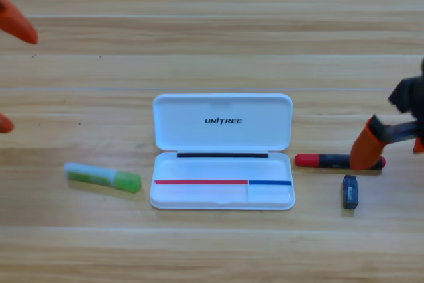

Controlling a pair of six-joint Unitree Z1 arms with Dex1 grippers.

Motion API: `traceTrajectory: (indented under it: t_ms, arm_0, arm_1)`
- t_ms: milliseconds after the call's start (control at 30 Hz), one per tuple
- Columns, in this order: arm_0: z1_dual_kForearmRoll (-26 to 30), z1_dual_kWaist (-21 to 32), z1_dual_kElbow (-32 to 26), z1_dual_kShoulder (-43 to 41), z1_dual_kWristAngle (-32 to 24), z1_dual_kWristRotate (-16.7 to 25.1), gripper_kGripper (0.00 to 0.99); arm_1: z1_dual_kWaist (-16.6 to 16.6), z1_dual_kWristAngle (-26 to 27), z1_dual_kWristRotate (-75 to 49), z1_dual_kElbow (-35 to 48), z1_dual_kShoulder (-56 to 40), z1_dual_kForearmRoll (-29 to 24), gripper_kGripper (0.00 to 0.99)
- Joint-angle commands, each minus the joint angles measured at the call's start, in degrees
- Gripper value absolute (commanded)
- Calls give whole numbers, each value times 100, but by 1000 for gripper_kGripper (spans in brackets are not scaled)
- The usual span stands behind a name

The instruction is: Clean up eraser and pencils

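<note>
The red-capped pencil with a black barrel (pixel 324 161) lies flat just right of the white case. My right gripper (pixel 391 153) reaches in from the right edge, open; one orange jaw moves above the pencil's right end and the other shows only as a sliver at the picture's edge. The small black eraser (pixel 350 191) lies on the table just below that jaw, apart from it. The translucent green pencil (pixel 103 177) lies flat to the left of the case. My left gripper (pixel 16 77) moves at the left edge, open, its two orange jaw tips far apart.
The white case (pixel 222 114) lies open at the table's middle, lid folded back, with nothing loose in its tray. Bare wooden table runs along the top and the bottom of the picture.
</note>
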Motion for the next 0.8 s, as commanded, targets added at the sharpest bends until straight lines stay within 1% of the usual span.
traceTrajectory:
  t_ms: [33, 133, 233, 367, 433, 533, 600, 733, 800]
  arm_0:
    - [119, 822, -69, 869, 32, 301, 986]
    - [128, 945, -86, 1387, -56, 416, 985]
    - [128, 945, -156, 1835, -162, 407, 985]
    - [110, 945, -227, 2187, -250, 389, 986]
    - [66, 937, -200, 2354, -311, 416, 988]
    - [-118, 937, -86, 2582, -311, 433, 988]
    - [-233, 937, -60, 2741, -311, 433, 988]
    - [-461, 928, 54, 2925, -311, 407, 986]
    - [-540, 901, 116, 2978, -311, 372, 986]
  arm_1:
    - [-201, -25, 556, -135, 852, 55, 988]
    - [-201, -34, 802, -135, 1080, 20, 982]
    - [-201, -51, 942, -100, 1265, -147, 960]
    - [-201, -183, 1030, -82, 1511, -393, 908]
    - [-201, -192, 1100, -82, 1634, -455, 904]
    - [-201, -227, 1162, -82, 1792, -569, 890]
    - [-201, -236, 1162, -108, 1889, -613, 854]
    - [-201, -324, 1162, -126, 2038, -692, 851]
    - [-201, -332, 1171, -126, 2109, -719, 815]
